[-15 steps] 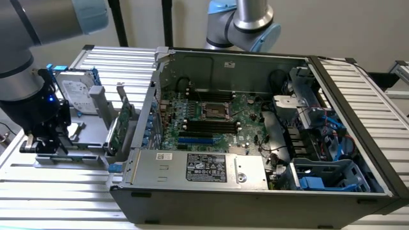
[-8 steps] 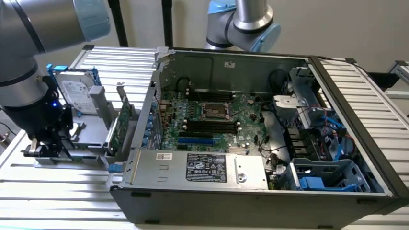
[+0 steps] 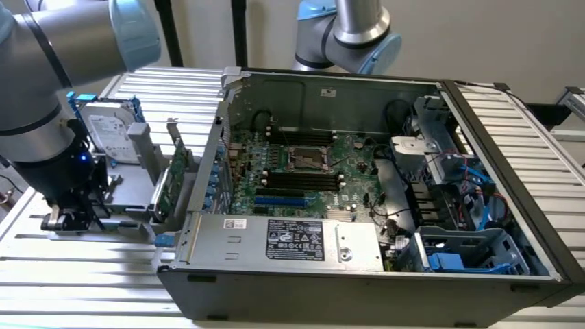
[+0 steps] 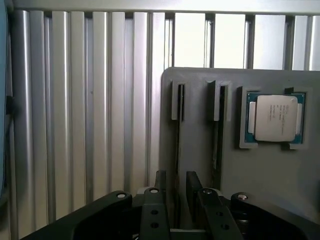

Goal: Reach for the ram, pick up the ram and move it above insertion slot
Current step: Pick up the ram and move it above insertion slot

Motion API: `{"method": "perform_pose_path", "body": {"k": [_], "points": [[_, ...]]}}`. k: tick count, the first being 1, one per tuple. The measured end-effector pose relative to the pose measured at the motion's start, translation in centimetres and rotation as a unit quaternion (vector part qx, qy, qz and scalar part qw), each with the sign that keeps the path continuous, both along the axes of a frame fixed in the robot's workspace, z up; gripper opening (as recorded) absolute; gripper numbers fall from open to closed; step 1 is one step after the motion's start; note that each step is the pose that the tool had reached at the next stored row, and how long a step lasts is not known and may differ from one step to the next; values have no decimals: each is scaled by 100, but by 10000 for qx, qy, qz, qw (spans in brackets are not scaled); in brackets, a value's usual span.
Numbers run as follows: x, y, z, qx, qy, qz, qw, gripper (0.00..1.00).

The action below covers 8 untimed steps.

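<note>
Grey holder (image 4: 200, 150) keeps the ram (image 4: 179, 140) edge-on in its edge slot. The gripper (image 4: 176, 176) straddles it, jaws narrowly parted, not clamping.

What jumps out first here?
The open dark grey computer case, green motherboard exposed, dominates the exterior view's middle and right. In the wrist view the black gripper straddles, fingers open, the thin ram stick standing edge-on in a grey slotted fixture, which also holds a silver square processor chip.
</note>
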State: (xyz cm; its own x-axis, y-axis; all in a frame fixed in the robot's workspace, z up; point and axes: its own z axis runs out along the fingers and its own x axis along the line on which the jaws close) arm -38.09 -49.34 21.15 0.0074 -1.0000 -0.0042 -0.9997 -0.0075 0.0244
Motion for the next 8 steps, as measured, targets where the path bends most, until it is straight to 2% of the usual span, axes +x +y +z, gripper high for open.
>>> {"method": "perform_pose_path", "body": {"k": [5,8], "points": [[-1,4,-83,0,0,0,10000,31],[0,15,-97,0,0,1,10000,31]]}}
